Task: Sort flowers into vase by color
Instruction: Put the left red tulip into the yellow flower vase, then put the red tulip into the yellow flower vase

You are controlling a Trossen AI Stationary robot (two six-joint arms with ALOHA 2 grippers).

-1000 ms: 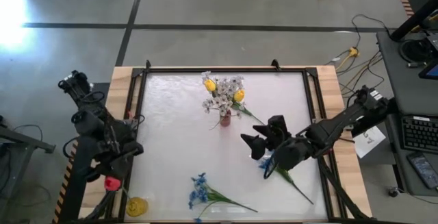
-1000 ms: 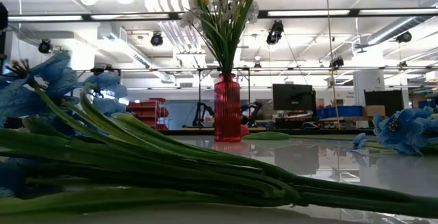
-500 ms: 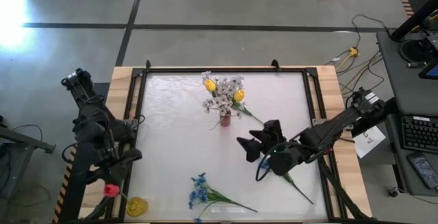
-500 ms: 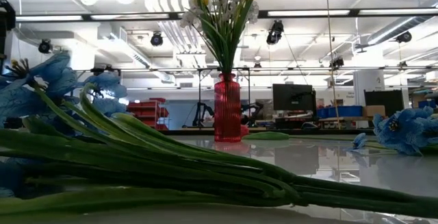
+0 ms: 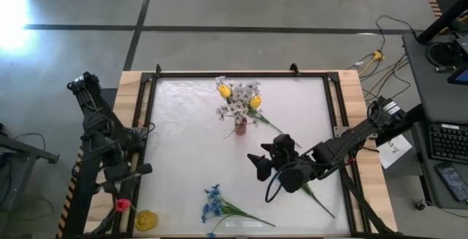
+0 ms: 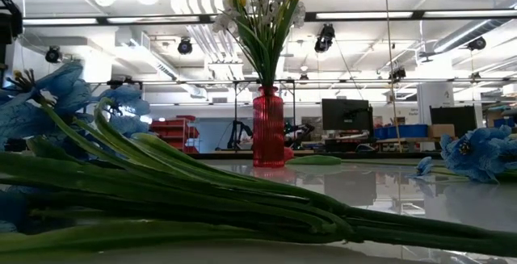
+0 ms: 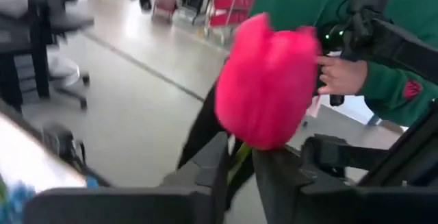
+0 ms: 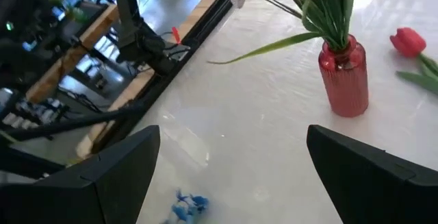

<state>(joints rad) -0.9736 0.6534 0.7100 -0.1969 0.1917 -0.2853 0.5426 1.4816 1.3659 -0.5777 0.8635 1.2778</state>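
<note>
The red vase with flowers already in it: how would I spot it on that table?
On the white table, look near the middle of the far edge. The red vase stands upright there, ribbed glass, holding white blossoms and yellow tulips; the other flowers lie flat, except a red tulip held in the left gripper.

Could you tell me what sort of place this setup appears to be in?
Most likely a robotics lab or workshop: bare concrete floor with loose cables, a keyboard beside the table, and monitors behind.
</note>
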